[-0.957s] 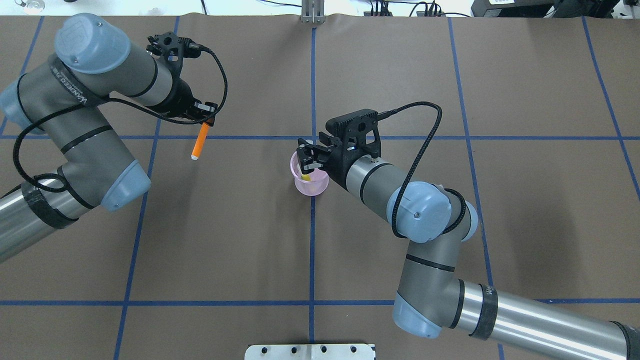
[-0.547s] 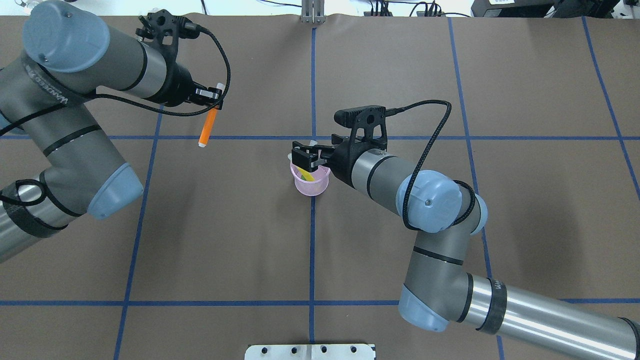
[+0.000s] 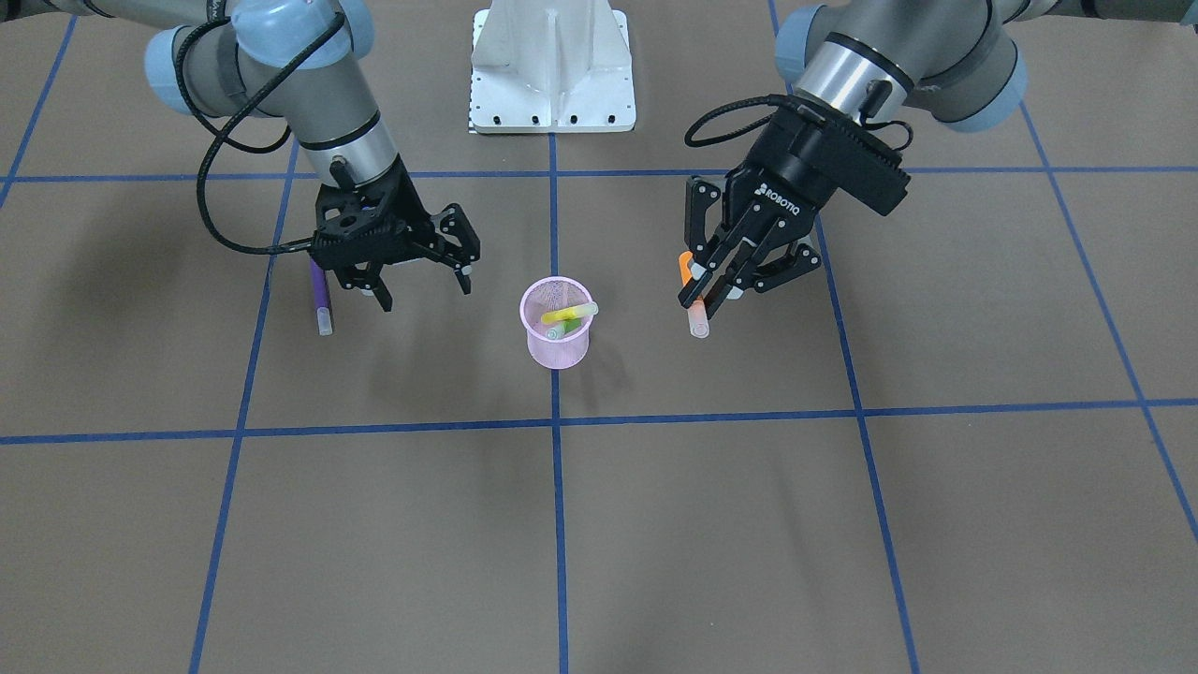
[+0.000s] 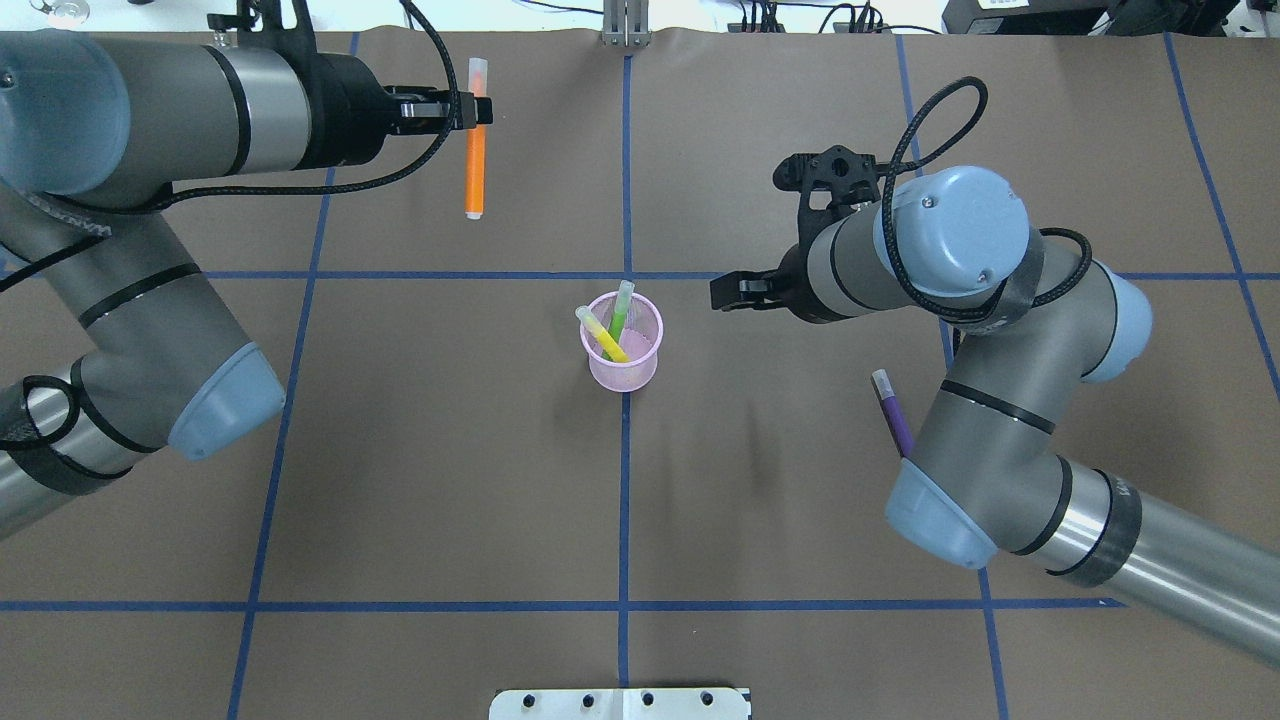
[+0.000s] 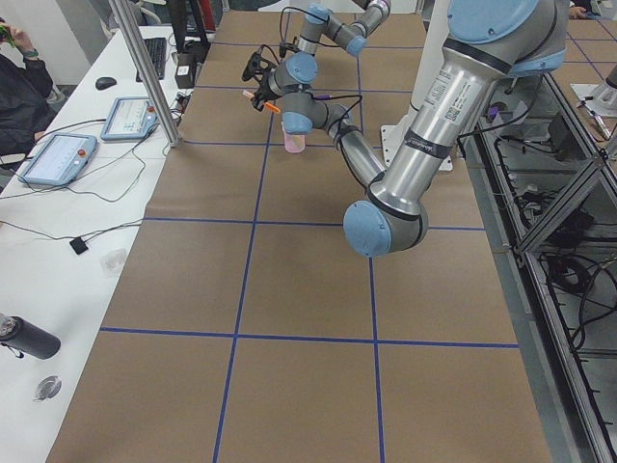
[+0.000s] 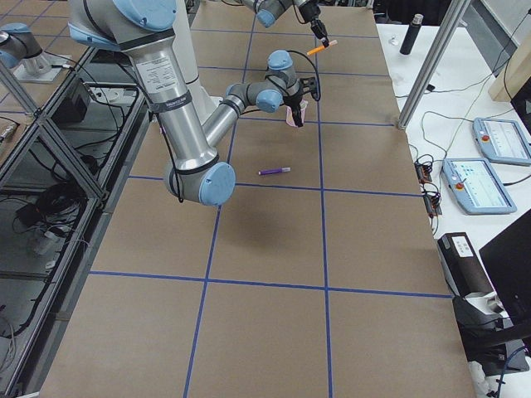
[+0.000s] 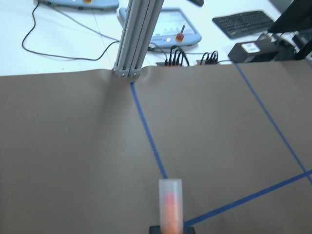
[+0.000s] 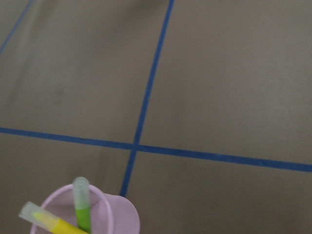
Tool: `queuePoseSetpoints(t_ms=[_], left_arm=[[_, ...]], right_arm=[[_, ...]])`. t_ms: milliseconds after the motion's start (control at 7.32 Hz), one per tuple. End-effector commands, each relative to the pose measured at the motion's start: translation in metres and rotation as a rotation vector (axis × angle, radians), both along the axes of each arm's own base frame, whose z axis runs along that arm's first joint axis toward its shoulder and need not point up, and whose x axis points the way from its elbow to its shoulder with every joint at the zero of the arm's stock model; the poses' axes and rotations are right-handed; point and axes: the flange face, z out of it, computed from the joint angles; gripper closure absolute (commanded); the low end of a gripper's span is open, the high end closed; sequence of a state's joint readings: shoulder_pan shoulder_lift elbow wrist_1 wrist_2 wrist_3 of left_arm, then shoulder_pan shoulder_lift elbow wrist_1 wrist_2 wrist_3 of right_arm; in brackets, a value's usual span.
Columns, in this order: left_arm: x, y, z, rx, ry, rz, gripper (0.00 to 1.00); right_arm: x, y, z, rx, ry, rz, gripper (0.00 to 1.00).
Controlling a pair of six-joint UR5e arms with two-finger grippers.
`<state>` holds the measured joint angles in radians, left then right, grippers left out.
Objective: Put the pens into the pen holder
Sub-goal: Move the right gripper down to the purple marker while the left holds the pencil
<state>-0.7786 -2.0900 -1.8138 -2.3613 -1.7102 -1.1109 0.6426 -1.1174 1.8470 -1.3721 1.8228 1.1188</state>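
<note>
Change over the last second, overhead view: the right gripper (image 3: 423, 279) is no longer over the pen holder (image 4: 645, 365). It now sits clear of the cup, just right of it in frame. The yellow pen (image 4: 600, 335) it had at the rim now leans inside the holder, crossed with the green pen (image 4: 620, 308). Both caps stick out above the rim.

Meanwhile the left gripper (image 4: 472, 110) has carried the orange pen (image 4: 475, 170) from mid-left of the frame up to the upper left-centre. It is nearer the centre line but well apart from the holder.

Judgement: two of four pens are in. The orange one is in transit. The purple pen (image 4: 893, 410) lies flat on the table at centre right, partly under the right arm, untouched.

Fingers:
- Right: fingers (image 3: 382, 296) spread wide apart in the front-facing view, with nothing between them and nothing touched. Its wrist view shows the holder and both pens at the bottom left edge.
- Left: fingers closed onto the orange pen near its capped end. The body hangs free toward the table, clear of the surface. The wrist view shows the capped end rising at bottom centre.

Next, likely: the orange pen goes to the holder, and the right arm goes for the purple pen.
</note>
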Motion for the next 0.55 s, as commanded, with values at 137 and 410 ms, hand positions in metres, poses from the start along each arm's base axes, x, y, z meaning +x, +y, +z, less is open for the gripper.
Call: queuePoseSetpoints(t_ms=[137, 410], left_arm=[[0.051, 0.04, -0.004, 0.031, 0.222, -0.077, 1.0], [0.058, 0.035, 0.006, 0.017, 0.206, -0.078, 1.0]], right_arm=[[0.026, 0.004, 0.086, -0.15, 0.108, -0.05, 0.01], [0.016, 0.002, 0.117, -0.173, 0.151, -0.095, 0.02]])
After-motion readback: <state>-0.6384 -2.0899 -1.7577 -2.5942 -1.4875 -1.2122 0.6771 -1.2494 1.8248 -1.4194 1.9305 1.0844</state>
